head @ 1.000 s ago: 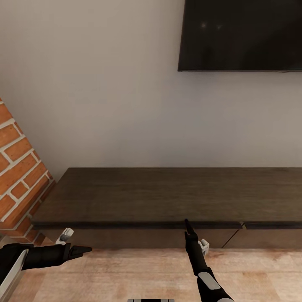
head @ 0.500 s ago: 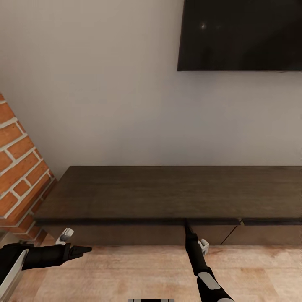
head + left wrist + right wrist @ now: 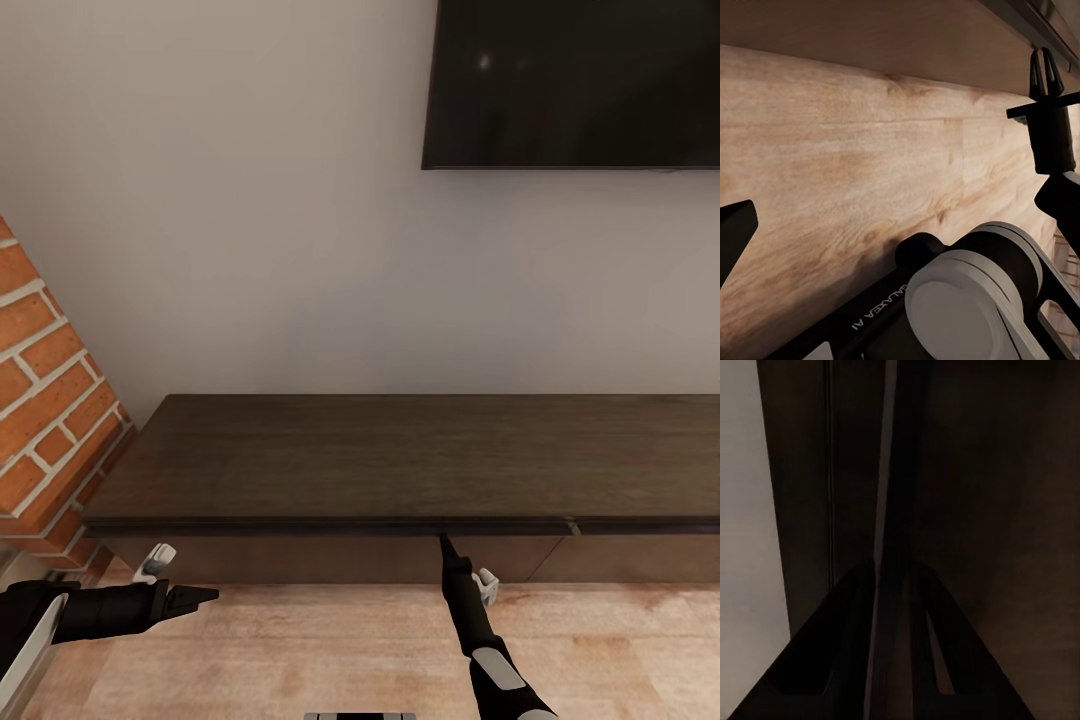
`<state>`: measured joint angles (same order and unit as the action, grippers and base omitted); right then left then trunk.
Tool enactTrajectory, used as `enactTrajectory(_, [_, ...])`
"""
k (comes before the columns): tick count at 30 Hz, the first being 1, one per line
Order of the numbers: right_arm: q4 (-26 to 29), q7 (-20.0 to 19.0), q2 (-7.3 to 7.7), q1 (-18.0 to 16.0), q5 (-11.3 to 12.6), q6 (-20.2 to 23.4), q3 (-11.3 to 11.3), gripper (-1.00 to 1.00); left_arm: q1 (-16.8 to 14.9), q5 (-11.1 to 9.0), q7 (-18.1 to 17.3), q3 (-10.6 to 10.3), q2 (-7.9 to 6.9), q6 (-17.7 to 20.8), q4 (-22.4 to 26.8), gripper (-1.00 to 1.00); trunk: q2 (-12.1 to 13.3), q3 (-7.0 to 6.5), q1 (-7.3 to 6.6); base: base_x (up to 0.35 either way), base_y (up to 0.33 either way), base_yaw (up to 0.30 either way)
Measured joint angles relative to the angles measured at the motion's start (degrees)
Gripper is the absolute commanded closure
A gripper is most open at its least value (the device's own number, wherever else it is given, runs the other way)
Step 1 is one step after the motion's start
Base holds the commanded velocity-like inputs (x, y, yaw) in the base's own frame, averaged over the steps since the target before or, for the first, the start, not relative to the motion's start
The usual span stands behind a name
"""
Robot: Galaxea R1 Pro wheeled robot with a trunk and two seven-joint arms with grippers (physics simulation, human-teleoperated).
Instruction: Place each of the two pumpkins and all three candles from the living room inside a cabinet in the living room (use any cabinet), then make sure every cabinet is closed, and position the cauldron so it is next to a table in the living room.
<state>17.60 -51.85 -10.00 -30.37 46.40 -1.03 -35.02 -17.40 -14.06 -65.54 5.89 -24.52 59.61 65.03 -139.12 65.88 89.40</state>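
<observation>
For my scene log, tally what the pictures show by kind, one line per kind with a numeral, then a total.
Low dark wood cabinet: 1
Wall-mounted television: 1
Brick wall section: 1
Robot grippers: 2, left gripper and right gripper
Pumpkins, candles, cauldron: 0 in these frames
Total: 5

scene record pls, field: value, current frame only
location: in front of the cabinet, against a pale wall
cabinet: long, dark brown wood, nothing on the part of its top in view; drawer fronts look flush
above cabinet: dark TV on the wall
left of cabinet: brick wall
floor: light wood
right gripper: tip at the cabinet's front edge, under the top lip; jaws look slightly apart, with the top edge of the drawer front between them
left gripper: low over the floor, pointing right, clear of the cabinet; open or shut unclear
pumpkins, candles, cauldron: none seen
</observation>
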Motion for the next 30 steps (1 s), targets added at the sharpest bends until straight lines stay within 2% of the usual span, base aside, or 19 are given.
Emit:
enactTrajectory(20, [0.0, 0.0, 0.00, 0.0, 0.0, 0.0, 0.0, 1.00, 0.0, 0.0, 0.0, 0.0, 0.00, 0.0, 0.0, -1.00, 0.0, 0.00, 0.00, -0.005, 0.000, 0.000])
enactTrajectory(30, [0.0, 0.1, 0.00, 0.0, 0.0, 0.0, 0.0, 1.00, 0.0, 0.0, 0.1, 0.0, 0.00, 0.0, 0.0, -1.00, 0.0, 0.00, 0.00, -0.275, 0.000, 0.000])
